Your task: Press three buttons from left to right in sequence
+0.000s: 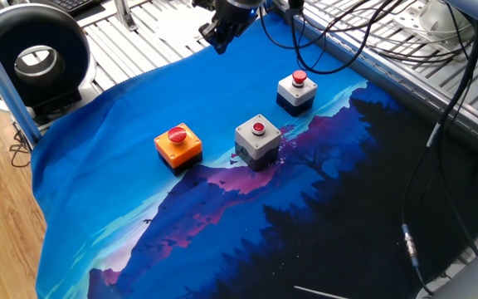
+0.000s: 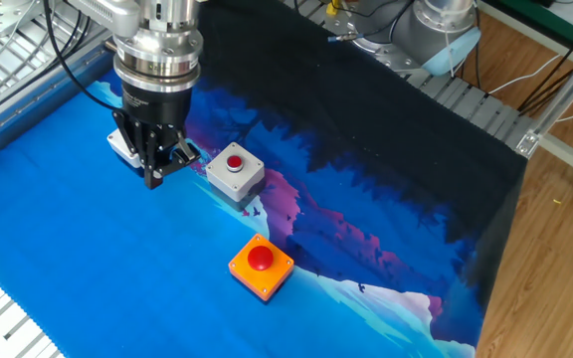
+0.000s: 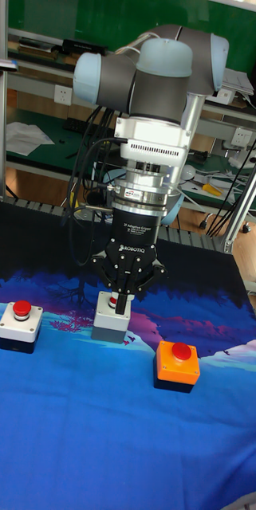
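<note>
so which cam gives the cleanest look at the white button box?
One fixed view: the white button box sits fully unobstructed, red cap and dark base visible. The tall fixed view also shows it whole, at the left edge. The other fixed view has it mostly hidden behind the gripper; only a white corner shows.

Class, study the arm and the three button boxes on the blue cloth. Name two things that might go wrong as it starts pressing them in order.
1. The gripper hangs above the cloth, not over any button. In the other fixed view it hides most of the white box, so misjudging its position seems possible.

2. The orange box, grey box and white box sit loose on a soft cloth; an off-centre press might tip or slide one.
</note>
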